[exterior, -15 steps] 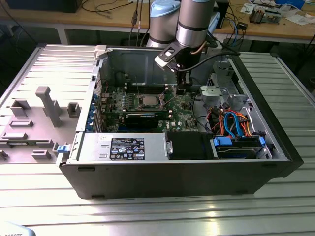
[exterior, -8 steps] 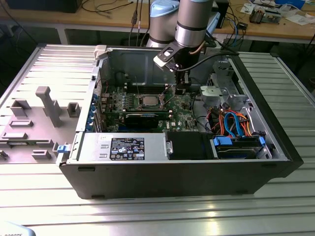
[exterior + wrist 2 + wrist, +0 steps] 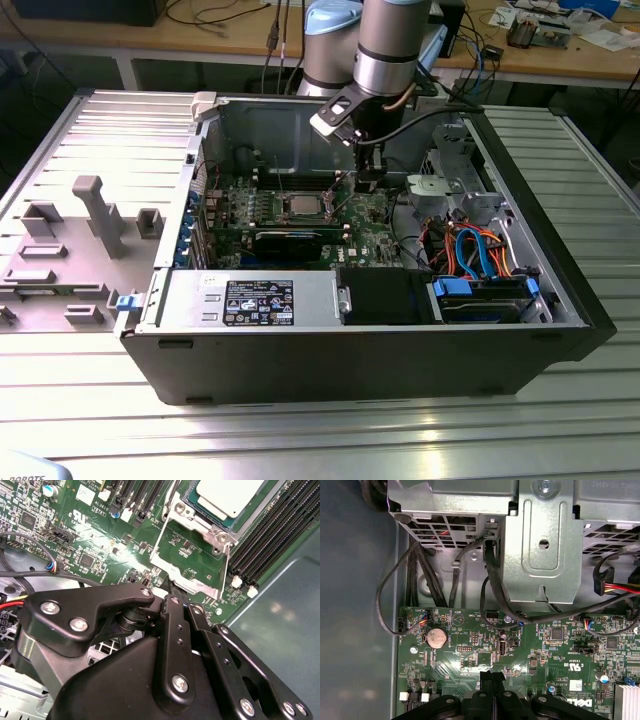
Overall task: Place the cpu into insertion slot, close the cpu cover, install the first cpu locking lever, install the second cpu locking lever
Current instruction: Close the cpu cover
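The cpu (image 3: pixel 305 207) (image 3: pixel 227 495) lies flat in the insertion slot (image 3: pixel 212 516) on the green motherboard, its silver-grey top showing. The cpu cover (image 3: pixel 197 582), a thin silver frame with a square cut-out, stands swung open off the slot, and the board shows through its opening. Two thin locking lever rods (image 3: pixel 284 180) (image 3: pixel 338 186) rise beside the socket. My gripper (image 3: pixel 368 183) (image 3: pixel 175 599) (image 3: pixel 492 676) hangs just beside the open cover's free edge. Its black fingers (image 3: pixel 487 680) are pressed together and hold nothing. Whether they touch the cover I cannot tell.
The open computer case has a metal drive cage (image 3: pixel 542 555) and black cables (image 3: pixel 490 580) close to the gripper. Long memory slots (image 3: pixel 270 535) run beside the socket. A black expansion card (image 3: pixel 290 240) and power supply (image 3: pixel 250 300) sit toward the front, and blue and orange cables (image 3: pixel 480 250) at the exterior view's right.
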`<state>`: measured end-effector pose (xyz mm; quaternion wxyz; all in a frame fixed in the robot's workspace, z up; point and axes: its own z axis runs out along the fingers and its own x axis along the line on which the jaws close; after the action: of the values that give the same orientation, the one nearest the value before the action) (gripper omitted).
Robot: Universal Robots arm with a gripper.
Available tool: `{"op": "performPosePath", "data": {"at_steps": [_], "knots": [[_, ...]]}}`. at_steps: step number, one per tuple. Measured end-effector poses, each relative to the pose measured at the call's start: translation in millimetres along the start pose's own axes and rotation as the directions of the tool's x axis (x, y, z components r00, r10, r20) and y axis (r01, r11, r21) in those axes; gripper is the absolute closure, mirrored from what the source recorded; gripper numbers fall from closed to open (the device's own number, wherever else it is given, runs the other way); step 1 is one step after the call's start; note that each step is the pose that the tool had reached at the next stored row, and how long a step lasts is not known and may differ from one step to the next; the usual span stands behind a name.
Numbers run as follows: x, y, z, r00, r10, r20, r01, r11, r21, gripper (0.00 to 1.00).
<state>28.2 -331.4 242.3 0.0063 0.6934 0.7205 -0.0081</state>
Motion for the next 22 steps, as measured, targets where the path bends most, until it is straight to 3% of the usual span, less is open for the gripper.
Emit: {"op": "performPosePath", "data": {"at_steps": [22], "knots": [[0.1, -4.9, -2.7, 1.0000, 0.000, -0.0011, 0.000, 1.0000, -0.0001, 0.89]]}}
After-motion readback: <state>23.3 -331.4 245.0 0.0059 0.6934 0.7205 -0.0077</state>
